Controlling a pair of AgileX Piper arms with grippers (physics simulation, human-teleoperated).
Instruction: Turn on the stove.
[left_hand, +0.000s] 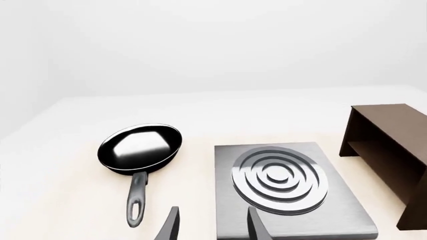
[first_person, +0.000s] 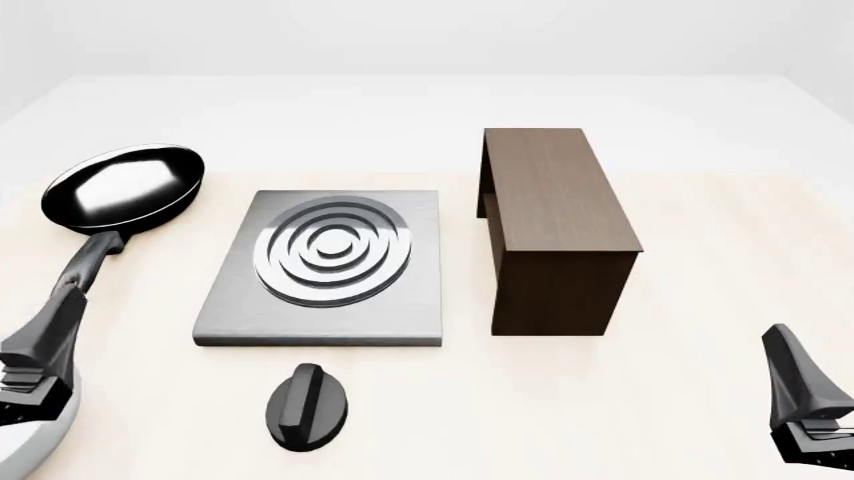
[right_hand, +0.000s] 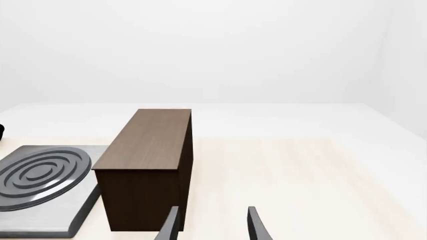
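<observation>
Only the front view shows the knob (first_person: 310, 405), a black ridged disc lying on the table (first_person: 694, 400) at lower centre of the frame, just below the stove's (first_person: 327, 260) near edge and apart from it. Neither wrist view catches it.

The left wrist view shows the stove (left_hand: 287, 185) with its ringed burner, the pan (left_hand: 140, 147) beside it and one end of the cabinet (left_hand: 390, 150). The right wrist view shows the cabinet (right_hand: 150, 165) end-on, with a corner of the stove (right_hand: 40, 185) next to it; the pan is out of that frame.

In the front view the pan (first_person: 123, 190) sits upper left and the cabinet (first_person: 554, 225) right of the stove.

The left gripper (left_hand: 212, 225) hangs low at the front view's left edge, the right gripper (right_hand: 212, 225) at its lower right corner. Both hold nothing, with jaws parted, above bare table and well clear of the knob.
</observation>
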